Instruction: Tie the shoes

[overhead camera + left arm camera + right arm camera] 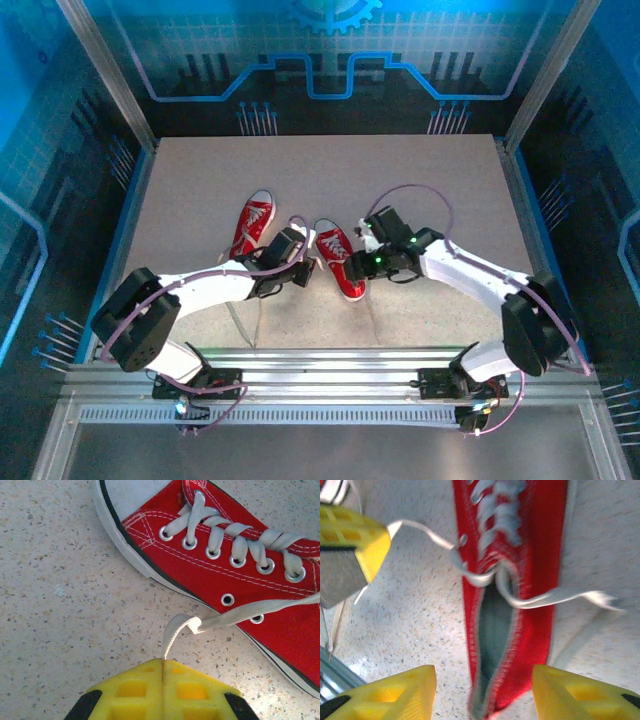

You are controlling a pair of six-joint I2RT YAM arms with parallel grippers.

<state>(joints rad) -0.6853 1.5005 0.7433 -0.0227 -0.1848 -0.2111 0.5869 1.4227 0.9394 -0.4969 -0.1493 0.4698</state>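
One lace (175, 630) in left pincer (163, 664)

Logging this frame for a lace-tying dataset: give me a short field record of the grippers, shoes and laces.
left gripper: shut on lace end, which stretches sideways from worked shoe
right gripper: open, fingers either side of that shoe's heel end
free lace: lying loose on table
other shoe: beside it, untouched
bow: none visible

Red canvas shoe (260, 595), metal eyelets (189, 543); speckled, seemingly matt table (60, 605).
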